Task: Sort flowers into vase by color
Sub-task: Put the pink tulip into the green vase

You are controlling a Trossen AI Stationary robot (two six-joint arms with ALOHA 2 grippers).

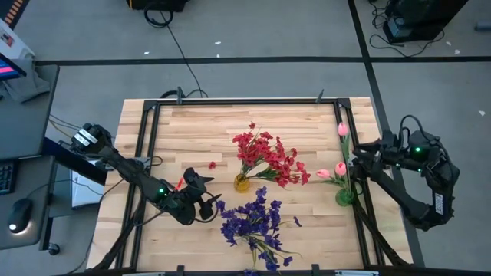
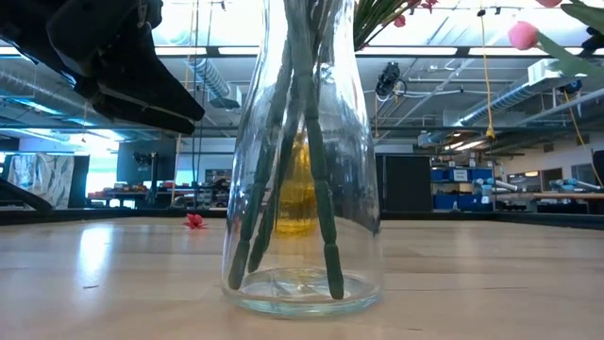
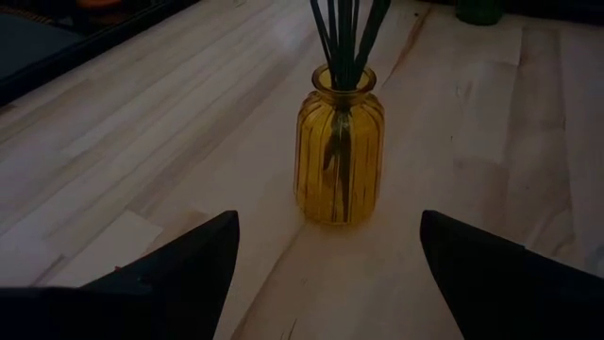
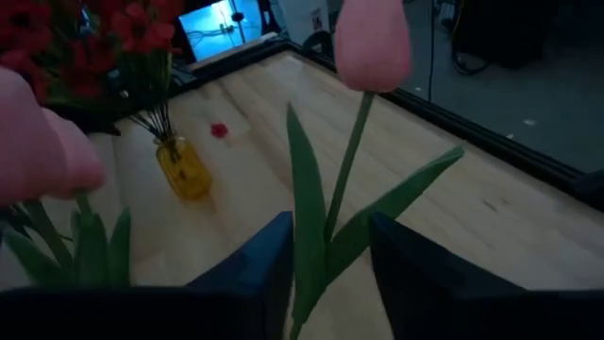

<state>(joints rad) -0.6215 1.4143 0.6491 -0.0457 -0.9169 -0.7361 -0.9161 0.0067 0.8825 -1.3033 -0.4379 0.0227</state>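
Red flowers (image 1: 268,157) stand with their stems in a yellow vase (image 1: 242,182) mid-table. Purple flowers (image 1: 252,221) stand in a clear glass vase (image 2: 302,189) near the front edge. Pink tulips (image 1: 340,168) stand in a green vase (image 1: 345,197) at the right. My right gripper (image 1: 354,159) is open beside the tulips, and one tulip's stem (image 4: 347,161) rises between its fingers. My left gripper (image 1: 217,203) is open above the table, left of the purple flowers, facing the yellow vase (image 3: 340,142) with nothing between its fingers. My right gripper (image 4: 330,222) comes at the tulip roughly level from the table's right side, its fingers on either side of the stem and its leaves (image 4: 307,227). A leaf lies close along one finger (image 4: 264,264); I cannot tell whether it touches. The tulip stands upright in the green vase.
A loose red bloom (image 1: 212,165) lies on the wood left of the yellow vase. A dark metal frame (image 1: 146,153) runs along the table's edges. Bare wood stretches across the far half of the table.
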